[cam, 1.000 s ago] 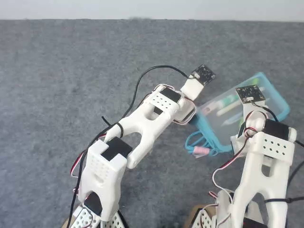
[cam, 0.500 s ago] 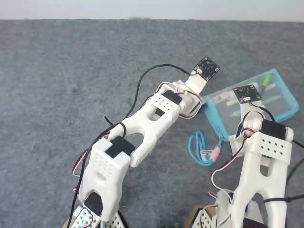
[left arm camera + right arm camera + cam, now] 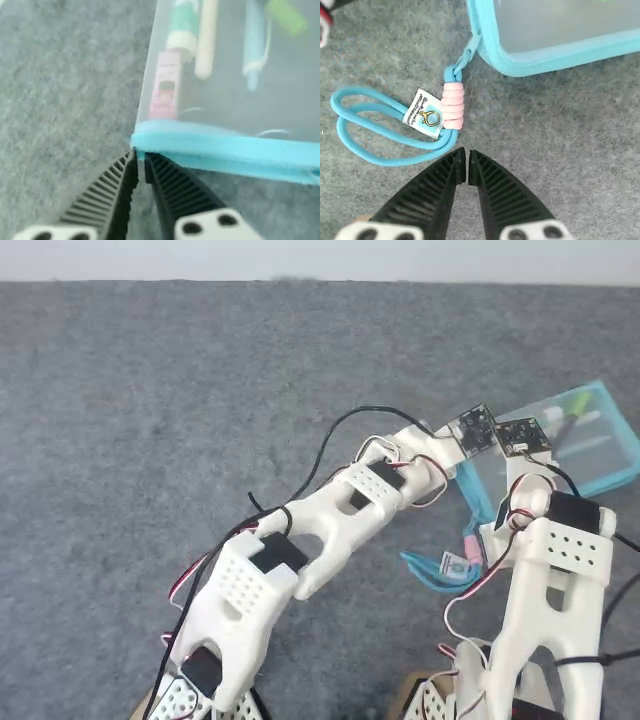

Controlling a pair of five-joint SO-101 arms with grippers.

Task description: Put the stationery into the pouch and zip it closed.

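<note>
The clear pouch (image 3: pixel 585 445) with light-blue trim lies at the table's right side. Inside it I see a green-and-white glue stick (image 3: pixel 182 25), a cream pen (image 3: pixel 205 40), a blue pen (image 3: pixel 254 50) and a green marker (image 3: pixel 285 12). My left gripper (image 3: pixel 140 159) is shut on the corner of the pouch's blue edge (image 3: pixel 225 150). The zip pull (image 3: pixel 466 54) hangs off the pouch's corner (image 3: pixel 492 50), tied to a pink coil (image 3: pixel 453 106), a small tag (image 3: pixel 426 119) and a blue cord loop (image 3: pixel 375 132). My right gripper (image 3: pixel 464 155) is shut and empty, just short of the cord.
Grey carpet (image 3: pixel 150 420) covers the whole table, with wide free room to the left and at the back. The blue cord (image 3: pixel 432 575) lies between the two arms' forearms. The pouch sits close to the right edge of the high view.
My left arm has swung to the right, and the pouch has slid and turned right with it. The cord and tag trailed along towards the right arm. The right arm has kept still.
</note>
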